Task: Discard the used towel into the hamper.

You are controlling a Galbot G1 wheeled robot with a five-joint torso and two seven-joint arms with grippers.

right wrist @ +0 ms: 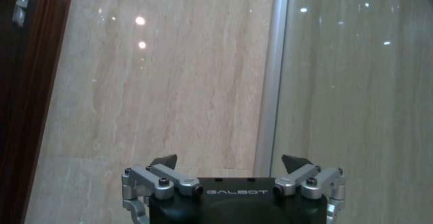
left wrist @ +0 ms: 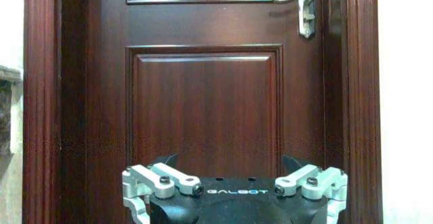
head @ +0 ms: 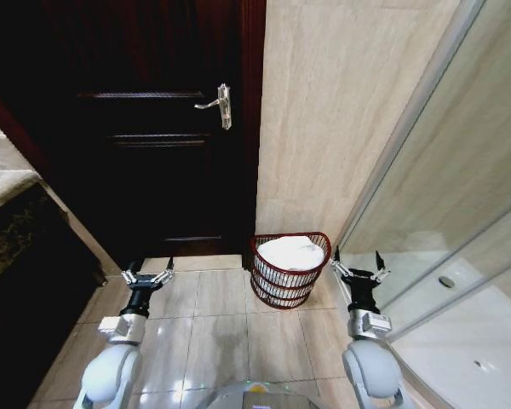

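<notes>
Head view: white towel (head: 289,252) inside hamper (head: 290,285), between left gripper (head: 147,277) and right gripper (head: 359,273). Both spread wide, empty. Left wrist view: door handle (left wrist: 304,8).

Left tool (head: 147,276) low and spread, right tool (head: 358,273) likewise

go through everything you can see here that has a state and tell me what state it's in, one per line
Hamper: upright on the floor by the wall, holding a white towel.
Towel: bunched inside the hamper, up to the rim.
Door: closed, handle level.
Left gripper: fingers open, empty, low before the door.
Right gripper: fingers open, empty, right of the hamper.
</notes>
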